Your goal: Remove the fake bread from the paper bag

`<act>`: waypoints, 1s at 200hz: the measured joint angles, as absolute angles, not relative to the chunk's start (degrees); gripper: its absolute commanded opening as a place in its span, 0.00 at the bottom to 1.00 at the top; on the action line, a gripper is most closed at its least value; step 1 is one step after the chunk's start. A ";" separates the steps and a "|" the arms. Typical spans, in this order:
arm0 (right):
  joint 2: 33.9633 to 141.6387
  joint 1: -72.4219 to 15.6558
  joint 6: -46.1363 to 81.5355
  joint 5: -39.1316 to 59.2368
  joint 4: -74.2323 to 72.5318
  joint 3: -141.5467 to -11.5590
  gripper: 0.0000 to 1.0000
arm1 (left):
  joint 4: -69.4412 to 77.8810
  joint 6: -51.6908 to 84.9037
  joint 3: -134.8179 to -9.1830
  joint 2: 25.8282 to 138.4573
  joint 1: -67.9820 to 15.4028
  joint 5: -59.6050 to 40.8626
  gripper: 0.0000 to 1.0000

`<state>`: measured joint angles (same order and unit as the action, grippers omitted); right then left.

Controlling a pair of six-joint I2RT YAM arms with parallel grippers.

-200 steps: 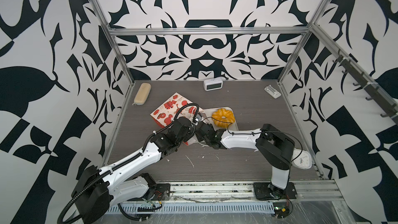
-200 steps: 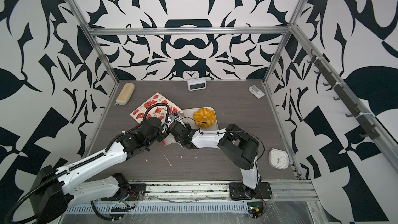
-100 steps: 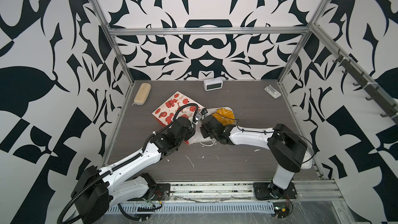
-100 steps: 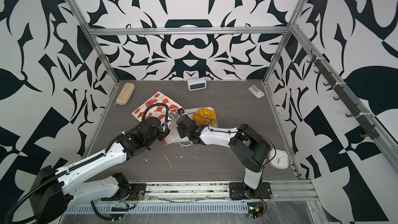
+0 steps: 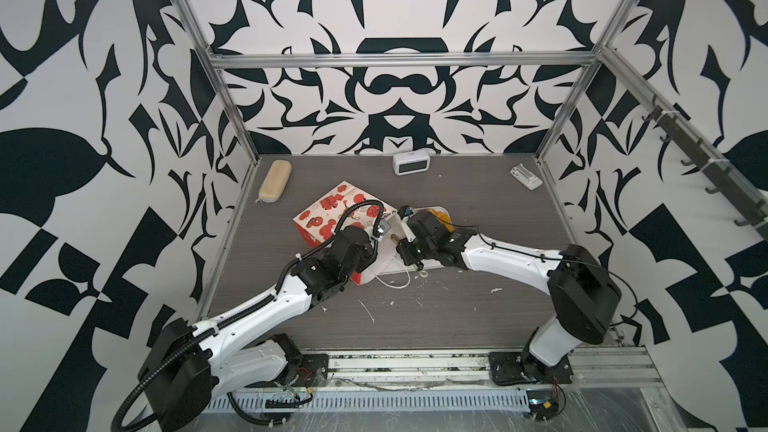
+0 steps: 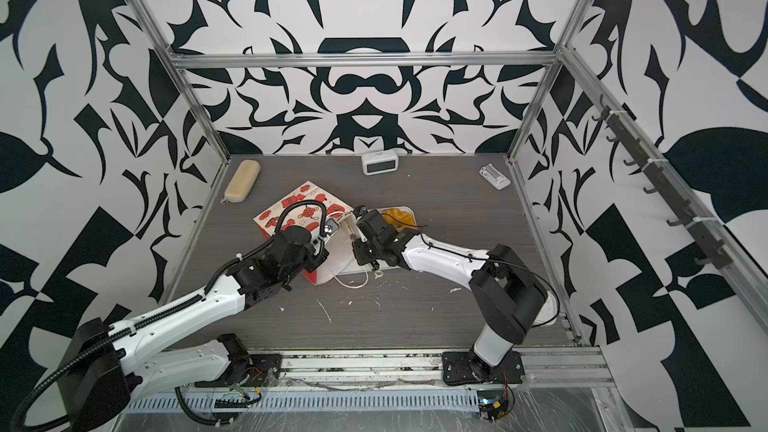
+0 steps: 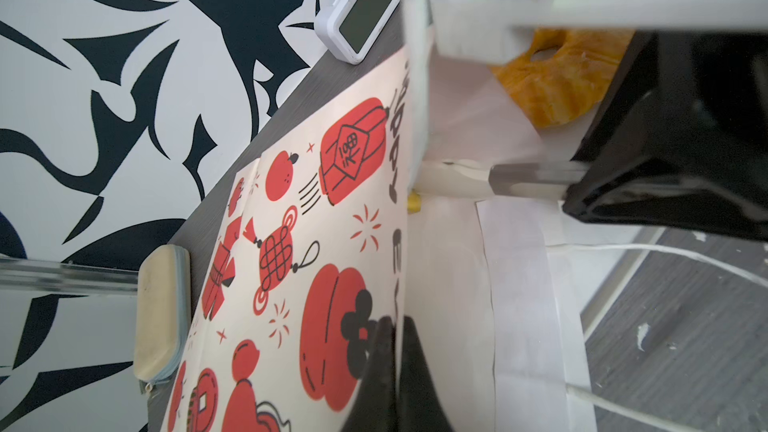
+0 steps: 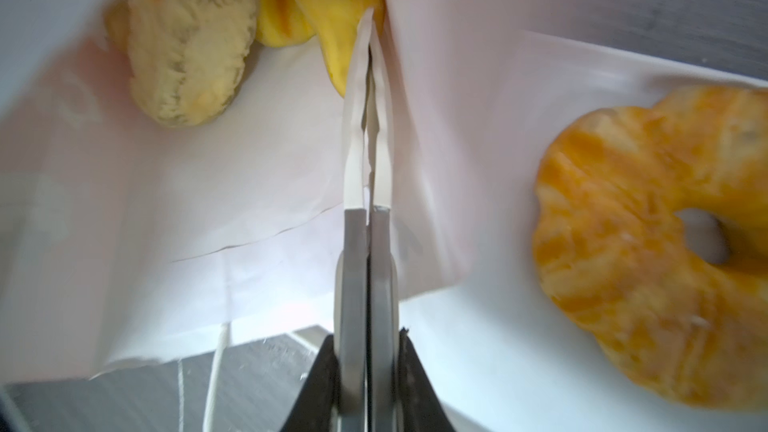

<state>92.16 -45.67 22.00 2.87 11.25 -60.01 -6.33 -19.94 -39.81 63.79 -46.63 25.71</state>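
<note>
Paper bag [image 8: 208,201] — a tan roll and yellow pieces inside; one ring [image 8: 648,251] on tray [image 8: 498,347].

Roll and yellow pieces inside bag [image 5: 328,211]; ring [image 8: 648,251] on tray [image 8: 519,359], seemingly alongside.

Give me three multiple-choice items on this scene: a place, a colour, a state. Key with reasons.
1. The large ring lies: A aloft; B on the white tray; C under cloth.
2. The paper bag's prints are: A blue; B green; C red.
3. The left gripper is: A shut on the paper bag's edge; B wide open; C holding the ring.
1 B: the right wrist view shows it resting there. 2 C: red figures cover its side. 3 A: its fingers pinch the bag's wall.
</note>
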 measured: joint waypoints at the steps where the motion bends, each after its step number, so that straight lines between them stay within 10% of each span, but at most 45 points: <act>1: 92.05 -45.63 22.02 2.90 11.33 -60.01 0.00 | -6.35 -19.97 -39.81 63.83 -46.63 25.71 0.00; 200: 78.87 -52.71 18.00 1.43 28.93 -54.76 0.00 | -6.42 -17.76 -39.81 64.84 -45.60 25.28 0.00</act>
<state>78.87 -52.71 18.00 1.43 28.93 -54.76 -6.42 -17.76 -39.81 64.84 -45.60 25.28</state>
